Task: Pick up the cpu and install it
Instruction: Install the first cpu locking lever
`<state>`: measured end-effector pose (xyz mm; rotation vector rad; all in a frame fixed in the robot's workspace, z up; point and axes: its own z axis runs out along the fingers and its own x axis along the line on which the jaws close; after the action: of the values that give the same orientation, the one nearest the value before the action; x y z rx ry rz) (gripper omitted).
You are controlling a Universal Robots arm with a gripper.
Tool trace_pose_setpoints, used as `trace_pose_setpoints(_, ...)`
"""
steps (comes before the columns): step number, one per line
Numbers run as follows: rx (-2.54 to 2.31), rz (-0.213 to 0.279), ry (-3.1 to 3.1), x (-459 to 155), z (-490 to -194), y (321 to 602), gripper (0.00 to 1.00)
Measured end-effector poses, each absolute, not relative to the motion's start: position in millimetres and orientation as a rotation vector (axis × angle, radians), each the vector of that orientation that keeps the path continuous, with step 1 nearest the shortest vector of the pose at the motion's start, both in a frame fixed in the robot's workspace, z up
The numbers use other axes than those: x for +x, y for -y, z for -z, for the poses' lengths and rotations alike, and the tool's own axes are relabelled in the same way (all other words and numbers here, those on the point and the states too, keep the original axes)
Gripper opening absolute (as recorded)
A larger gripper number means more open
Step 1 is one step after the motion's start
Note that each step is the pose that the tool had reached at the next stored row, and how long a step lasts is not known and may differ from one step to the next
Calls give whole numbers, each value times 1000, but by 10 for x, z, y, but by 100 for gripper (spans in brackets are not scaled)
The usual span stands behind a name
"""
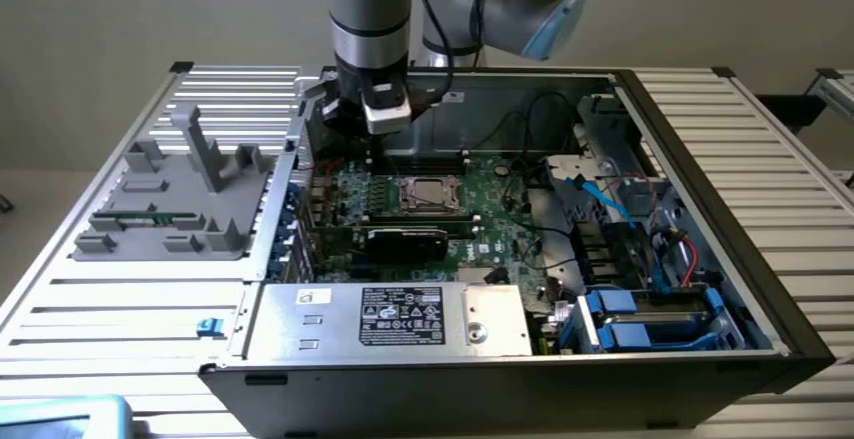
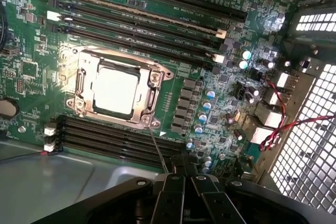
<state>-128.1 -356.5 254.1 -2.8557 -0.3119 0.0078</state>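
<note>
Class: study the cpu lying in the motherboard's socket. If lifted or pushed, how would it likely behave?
The cpu is a thin flat plate, so it probably stays stiff and won't roll. Its top gleams like smooth metal, so it may be slippery to pinch. The metal socket frame surrounds it, likely blocking a sideways push.

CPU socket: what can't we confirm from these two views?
- Wrist view: glare whitens the cpu top; its markings and seating in the socket can't be judged.
- Wrist view: the thin rod by the socket runs behind the shut gripper; its end is hidden.
- Exterior view: print on the white label of the silver box is too small to read.
</note>
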Motion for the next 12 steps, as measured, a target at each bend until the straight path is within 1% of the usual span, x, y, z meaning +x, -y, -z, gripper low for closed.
trace_pose_setpoints(12, -2749, 12, 263, -1276, -2518, 3565, 11)
